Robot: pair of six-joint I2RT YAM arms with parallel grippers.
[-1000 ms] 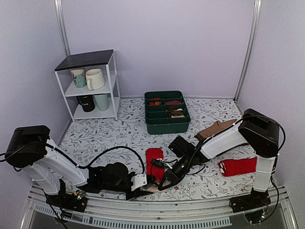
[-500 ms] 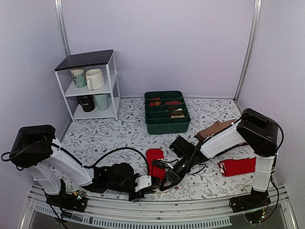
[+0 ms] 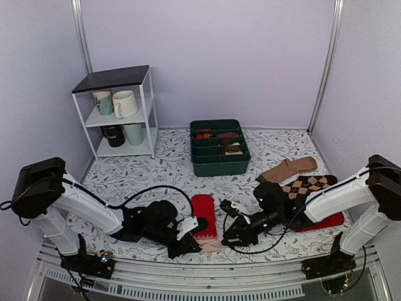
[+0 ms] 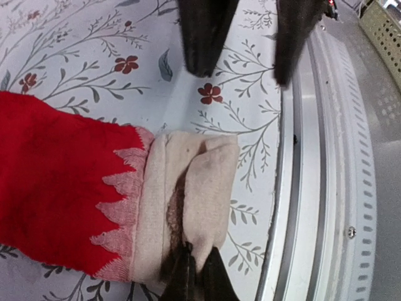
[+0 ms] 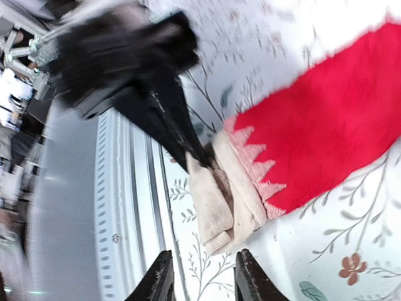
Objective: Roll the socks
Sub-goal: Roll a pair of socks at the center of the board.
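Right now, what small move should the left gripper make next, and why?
Probably roll the pinched beige end over onto the red part: the left gripper is shut on that end, the socks lie mostly flat, and the right gripper stands open, off the fabric.

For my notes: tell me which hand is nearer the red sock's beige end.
Left. The left hand pinches the beige end; the right hand hangs open just short of it.

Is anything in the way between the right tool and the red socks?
No, nothing is in the way. Only bare flowery table lies between the right tool and the beige end of the socks. The left tool pinches that beige end from the other side, not in the gap.
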